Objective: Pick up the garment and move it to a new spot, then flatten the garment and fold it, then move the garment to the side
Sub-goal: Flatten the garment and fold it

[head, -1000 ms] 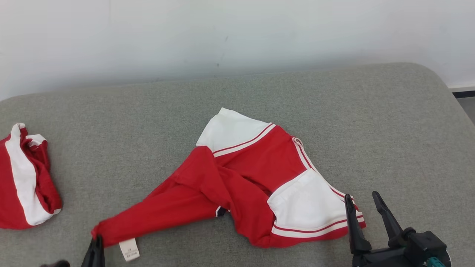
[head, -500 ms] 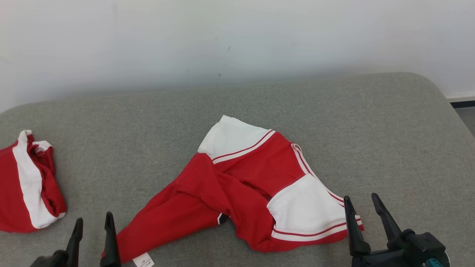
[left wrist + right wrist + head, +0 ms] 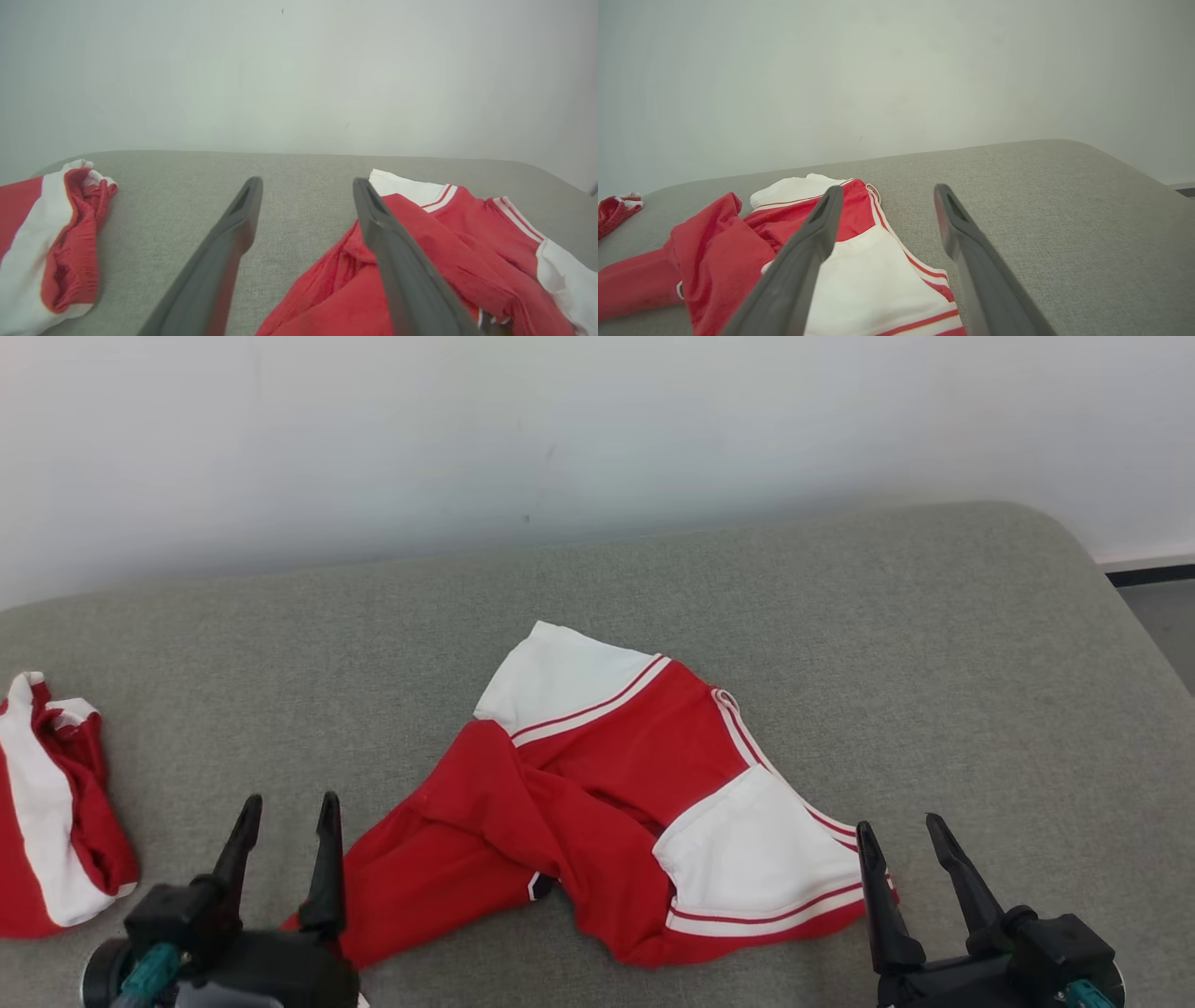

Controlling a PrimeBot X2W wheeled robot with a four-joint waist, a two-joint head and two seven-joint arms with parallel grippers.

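Garment: red-and-white garment (image 3: pixel 597 803) lies crumpled mid-cushion, one red end trailing toward the lower left and a white panel with striped hem at the lower right.
Left gripper: left gripper (image 3: pixel 290 798) has its fingers spread wide and holds nothing. It sits at the garment's lower-left red end, with the inner finger overlapping red cloth and the outer finger over bare cushion.
Right gripper: right gripper (image 3: pixel 896 822) is also spread wide and empty. It sits at the white panel's right edge, with one finger over the hem and the other over bare cushion.
Change: a second ago the left fingers were pinched on the tip of the red end, low in the head view. Now they are apart and higher in that view, and the cloth is released. The white tag is mostly hidden. The right gripper is unchanged. The camera shifted slightly.
Other cloth: a second red-and-white piece (image 3: pixel 51 803) lies bunched at the far left, well apart from the garment.
Surface: grey cushion (image 3: pixel 840 644) has its back edge against the pale wall (image 3: pixel 560 429).
Edges: the cushion's rounded corner is at the upper right, with a dark floor strip (image 3: pixel 1153 574) beyond it.
Open room: there is wide bare grey right of and behind the garment, and a narrower gap on the left.
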